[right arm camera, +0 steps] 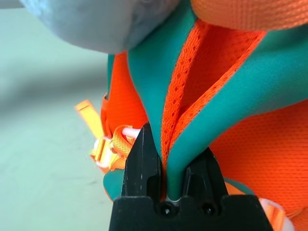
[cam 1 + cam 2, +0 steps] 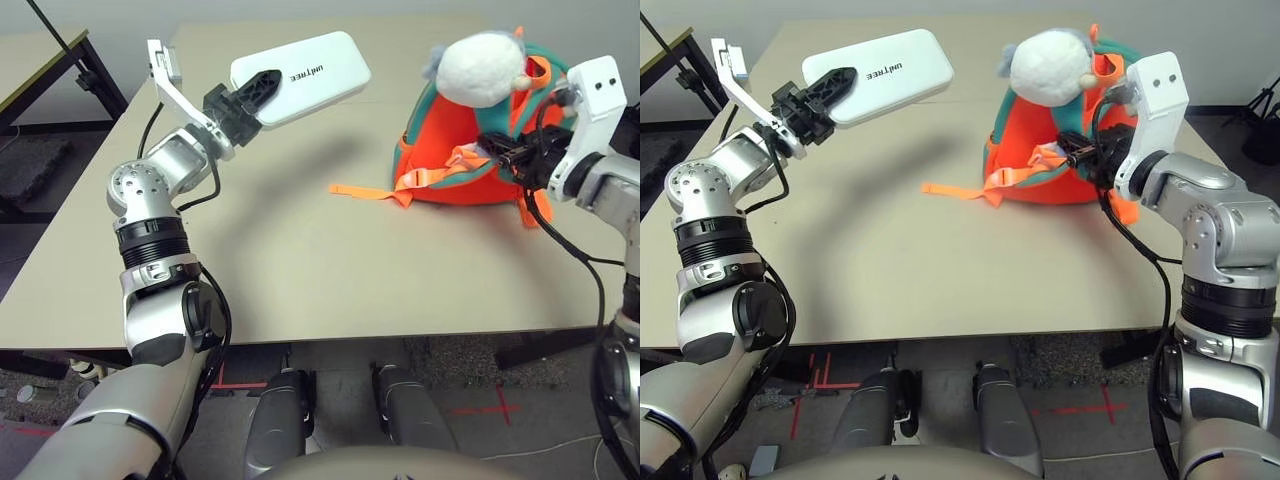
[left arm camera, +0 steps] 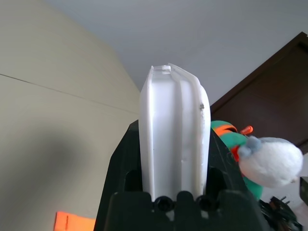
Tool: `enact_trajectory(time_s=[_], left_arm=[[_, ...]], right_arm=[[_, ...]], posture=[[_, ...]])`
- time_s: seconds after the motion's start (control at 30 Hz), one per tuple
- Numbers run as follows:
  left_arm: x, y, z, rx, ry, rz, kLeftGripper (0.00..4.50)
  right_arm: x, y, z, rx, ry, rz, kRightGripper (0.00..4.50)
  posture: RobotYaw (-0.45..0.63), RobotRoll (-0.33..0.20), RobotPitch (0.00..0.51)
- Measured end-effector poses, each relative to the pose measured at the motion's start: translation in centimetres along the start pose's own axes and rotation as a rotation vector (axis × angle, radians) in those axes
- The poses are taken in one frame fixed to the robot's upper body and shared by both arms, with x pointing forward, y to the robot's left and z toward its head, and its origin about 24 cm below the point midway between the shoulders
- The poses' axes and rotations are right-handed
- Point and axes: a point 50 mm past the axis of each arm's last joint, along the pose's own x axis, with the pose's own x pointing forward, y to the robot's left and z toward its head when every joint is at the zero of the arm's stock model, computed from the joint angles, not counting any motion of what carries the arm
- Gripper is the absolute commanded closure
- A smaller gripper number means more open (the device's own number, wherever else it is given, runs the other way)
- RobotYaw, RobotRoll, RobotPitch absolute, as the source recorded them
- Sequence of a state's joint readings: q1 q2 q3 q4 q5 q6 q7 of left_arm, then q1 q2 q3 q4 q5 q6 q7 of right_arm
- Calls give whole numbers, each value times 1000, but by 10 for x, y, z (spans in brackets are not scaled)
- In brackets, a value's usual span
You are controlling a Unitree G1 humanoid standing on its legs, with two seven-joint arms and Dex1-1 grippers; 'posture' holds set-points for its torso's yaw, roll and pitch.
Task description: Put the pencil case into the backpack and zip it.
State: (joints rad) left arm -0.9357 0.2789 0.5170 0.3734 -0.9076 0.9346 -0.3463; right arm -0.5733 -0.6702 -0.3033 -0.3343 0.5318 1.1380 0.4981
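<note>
while the left claw (image 2: 262, 90) grips the pencil case (image 2: 305, 73) aloft, the right claw (image 1: 166, 166) pinches the backpack (image 2: 450, 180) trim.

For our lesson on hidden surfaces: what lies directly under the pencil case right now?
The pencil case is held in the air by the left gripper. Beneath it lies only bare table with a shadow. Its underside is hidden in these views.
</note>
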Motion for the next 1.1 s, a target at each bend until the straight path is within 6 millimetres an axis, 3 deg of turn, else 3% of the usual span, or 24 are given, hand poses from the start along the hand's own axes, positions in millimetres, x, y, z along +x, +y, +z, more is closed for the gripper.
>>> enact_trajectory(time_s=[0.27,0.63,1.1], left_arm=[[5,1,-6,-10,27,-13,3246],[13,-10,-4,27,52,-86,3246],[32,-46,9,320,241,-360,3246]], right_arm=[[-10,8,4,-7,22,39,4257],[-14,7,-46,0,102,8,4257],[-6,3,-62,4,90,-2,4257]], posture=[[-254,0,85],[-246,0,84],[-248,0,85]])
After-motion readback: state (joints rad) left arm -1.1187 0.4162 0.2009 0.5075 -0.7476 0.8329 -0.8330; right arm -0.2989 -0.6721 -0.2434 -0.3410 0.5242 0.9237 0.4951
